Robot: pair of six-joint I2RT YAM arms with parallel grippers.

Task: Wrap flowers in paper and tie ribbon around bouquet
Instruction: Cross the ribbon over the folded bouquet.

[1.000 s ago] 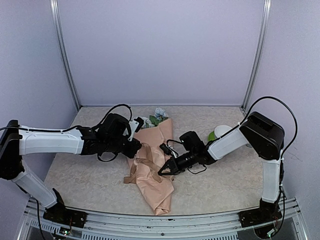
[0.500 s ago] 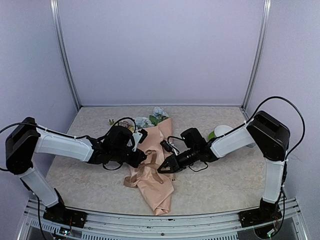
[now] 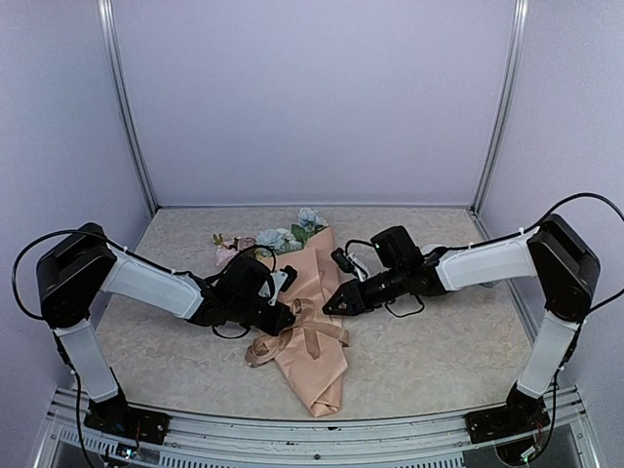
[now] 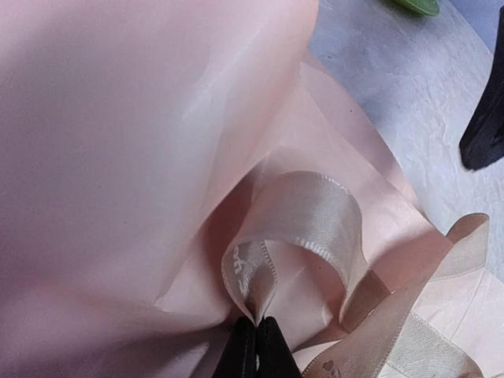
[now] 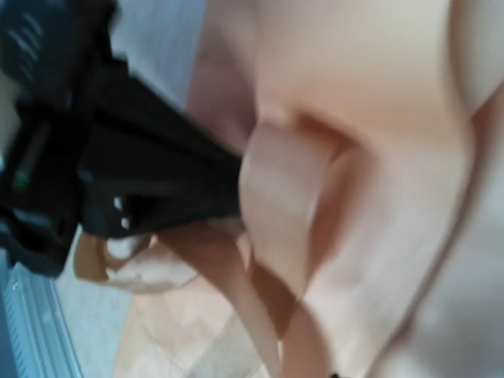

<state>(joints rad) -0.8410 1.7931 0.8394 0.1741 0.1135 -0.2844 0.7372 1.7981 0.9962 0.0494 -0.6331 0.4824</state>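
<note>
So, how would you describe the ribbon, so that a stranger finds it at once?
Find the peach-pink bouquet lying on the table. Across its narrow lower half lies the ribbon, one loop pinched by the left gripper. It is a narrow beige strip, slightly darker than the paper.

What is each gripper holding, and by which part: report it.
Left gripper: the ribbon, pinched at the base of a loop against the paper. Right gripper: beside the paper; it holds nothing.
</note>
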